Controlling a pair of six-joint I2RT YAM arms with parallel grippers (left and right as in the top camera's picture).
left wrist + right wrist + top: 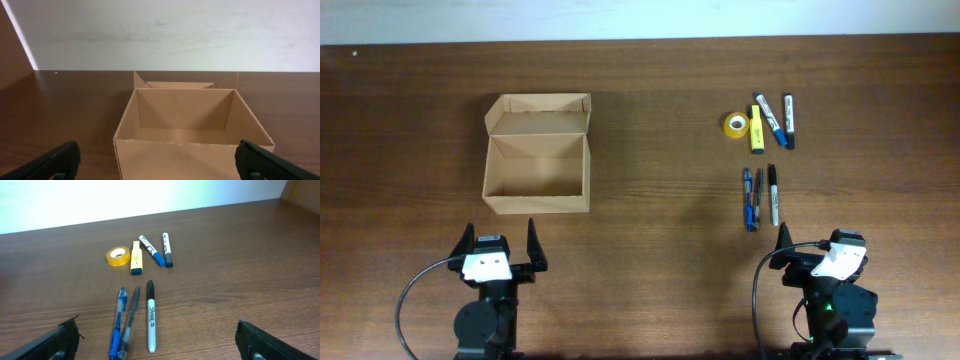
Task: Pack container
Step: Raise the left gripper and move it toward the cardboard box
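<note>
The tan cardboard container point(537, 165) stands open and empty at the left, its flap lid folded back; it stands in the middle of the left wrist view point(185, 125). My left gripper point(499, 243) is open just in front of it point(160, 162). At the right lie a yellow tape roll point(735, 124), a yellow highlighter point(757, 129), two white markers, one blue-capped and one black-capped, a blue pen point(748, 197), a grey pen point(757, 195) and a black-capped Sharpie point(773, 194). My right gripper point(817, 245) is open and empty, in front of the pens point(157, 340).
A pale wall or table edge point(640, 20) runs along the far side of the brown wooden table point(660, 180). Black cables point(420, 290) loop beside each arm base.
</note>
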